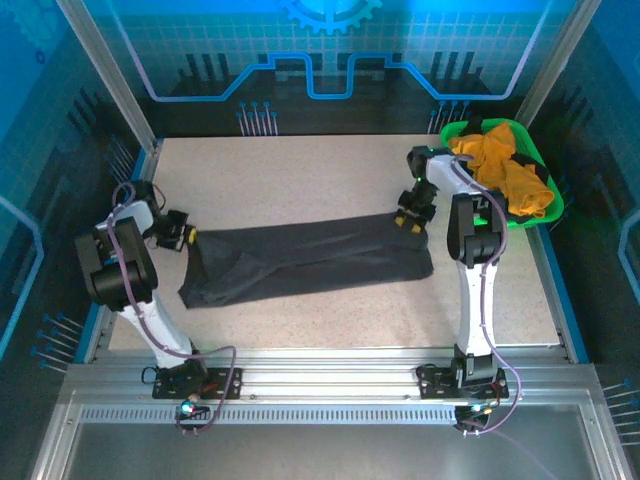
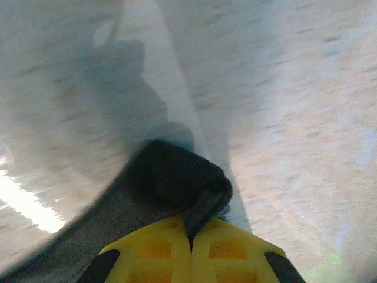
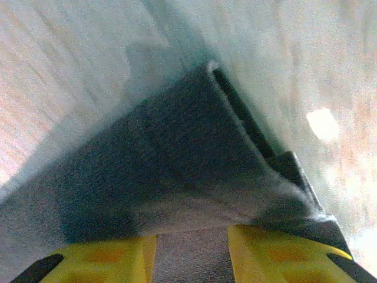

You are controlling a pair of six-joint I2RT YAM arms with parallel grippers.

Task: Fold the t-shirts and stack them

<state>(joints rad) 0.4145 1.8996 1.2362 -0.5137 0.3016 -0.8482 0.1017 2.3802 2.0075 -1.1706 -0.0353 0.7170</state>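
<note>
Both wrist views are blurred, so we can make out little of the table's surface in them, and each cuts off its yellow fingers at the bottom edge. From above, the right arm stands in front of part of the green basket point(image 1: 455, 129), and the folds of the orange shirt point(image 1: 503, 170) heaped inside it are too small for us to read. That shirt spills over the basket's rim at the table's far right corner.

The dark grey shirt point(image 1: 310, 260) lies as a long, narrow band across the middle of the table point(image 1: 300, 170), stretched between the two arms. We cannot tell from above how many layers it is folded into.

The left pincer point(image 1: 186, 232) sits at the band's left end. In its wrist view its fingers point(image 2: 159, 247) are pressed almost together, with a dark fold of the shirt point(image 2: 177, 177) pinched at the tips point(image 2: 191, 227).

The right pincer point(image 1: 412, 215) sits at the band's far right corner. Close up, its fingers point(image 3: 277, 247) stand a little apart, and grey cloth point(image 3: 177, 153) fills the gap at the tips point(image 3: 191, 242) and fans out taut in front, but they are not clamped on the shirt.
</note>
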